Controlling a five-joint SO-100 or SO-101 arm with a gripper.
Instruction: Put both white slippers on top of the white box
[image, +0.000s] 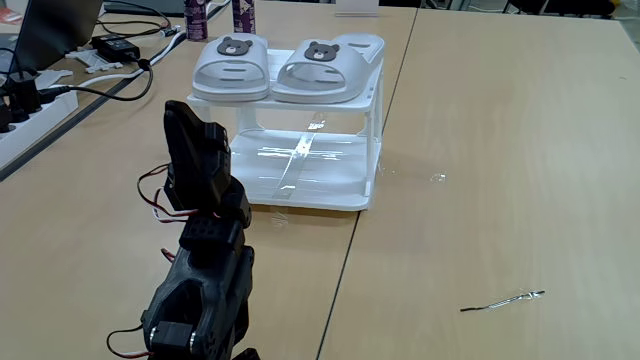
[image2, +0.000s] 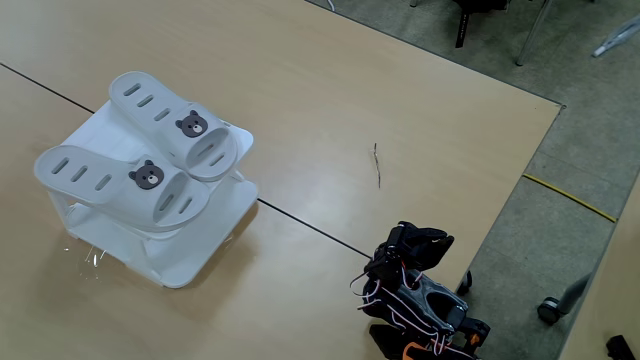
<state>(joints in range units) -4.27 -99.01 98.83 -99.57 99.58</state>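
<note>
In a fixed view, both slippers, one (image: 232, 66) beside the other (image: 328, 68), lie on top of the white box (image: 300, 175). The black arm (image: 200, 250) stands folded just before it.

In the other fixed view, the gripper (image2: 405, 245) sits folded in, well apart from the box (image2: 190, 235); I cannot tell whether its jaws are parted.

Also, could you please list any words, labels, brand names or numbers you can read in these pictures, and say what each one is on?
None can be read.
Off-white rubber slide slippers on the white plastic rack: bear-face badges, no lettering.
Purple bottles at the table's far edge: label print too blurred to read.
</note>
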